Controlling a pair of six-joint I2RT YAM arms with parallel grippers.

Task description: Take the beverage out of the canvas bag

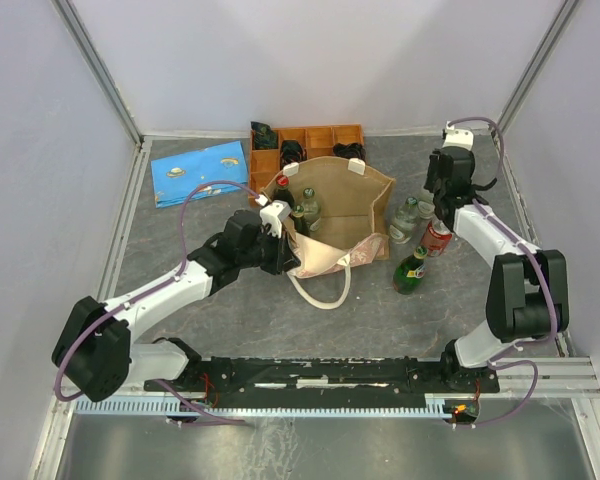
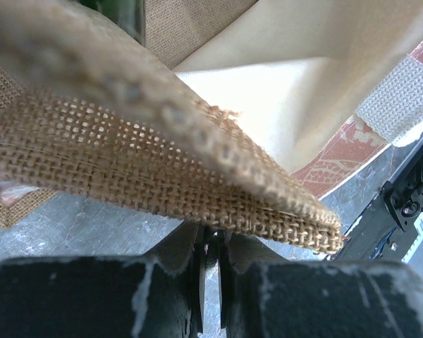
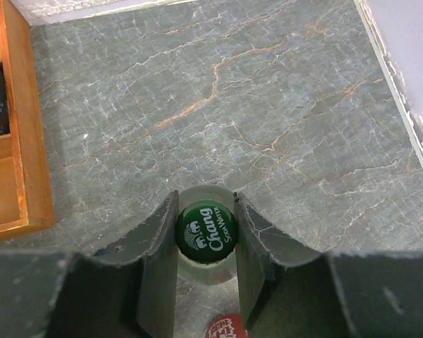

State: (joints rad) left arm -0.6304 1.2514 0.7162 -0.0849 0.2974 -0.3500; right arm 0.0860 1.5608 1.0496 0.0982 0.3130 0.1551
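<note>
The canvas bag (image 1: 352,200) stands open mid-table, with a glass bottle (image 1: 307,208) and a red-capped item (image 1: 282,183) inside. My left gripper (image 1: 279,228) is shut on the bag's left rim. In the left wrist view the burlap edge (image 2: 197,190) lies across my nearly closed left gripper (image 2: 213,236). My right gripper (image 1: 439,207) is right of the bag. In the right wrist view my right gripper (image 3: 205,215) is shut round the green "Chang Soda Water" cap of a clear bottle (image 3: 206,235), above the stone tabletop.
A clear bottle (image 1: 407,216), a red-labelled bottle (image 1: 437,238) and a green bottle (image 1: 411,272) stand right of the bag. The red cap of a bottle shows below the held bottle. An orange compartmented tray (image 1: 320,138) and a blue cloth (image 1: 200,172) lie at the back.
</note>
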